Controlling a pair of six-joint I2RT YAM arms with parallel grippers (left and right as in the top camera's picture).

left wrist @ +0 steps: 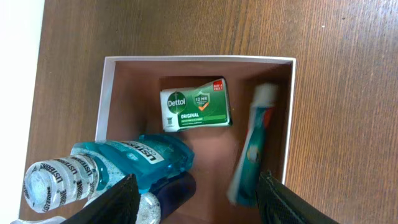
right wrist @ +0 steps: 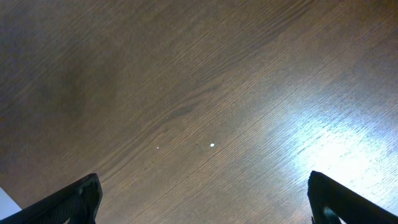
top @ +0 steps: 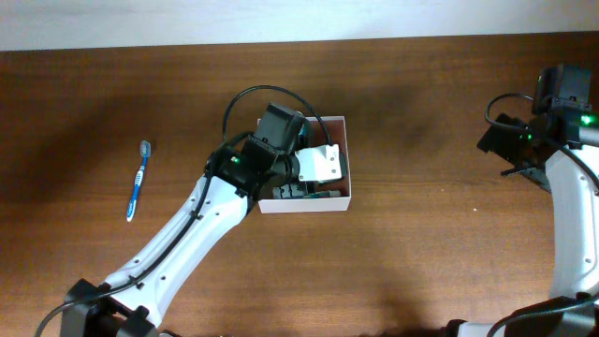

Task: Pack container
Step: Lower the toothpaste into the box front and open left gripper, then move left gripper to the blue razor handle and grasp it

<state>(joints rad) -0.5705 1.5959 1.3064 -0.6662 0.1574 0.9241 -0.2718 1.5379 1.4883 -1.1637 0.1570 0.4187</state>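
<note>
The container is a square white-walled box with a reddish-brown floor. It holds a green Dettol soap pack, a teal toothpaste tube that looks blurred, a blue Listerine bottle and a dark blue item. My left gripper is open and empty just above the container, with one finger by the bottle and the other by the toothpaste. It hides most of the box in the overhead view. My right gripper is open and empty over bare table at the far right.
A blue toothbrush lies on the brown wooden table well to the left of the container. The table's back edge meets a white wall.
</note>
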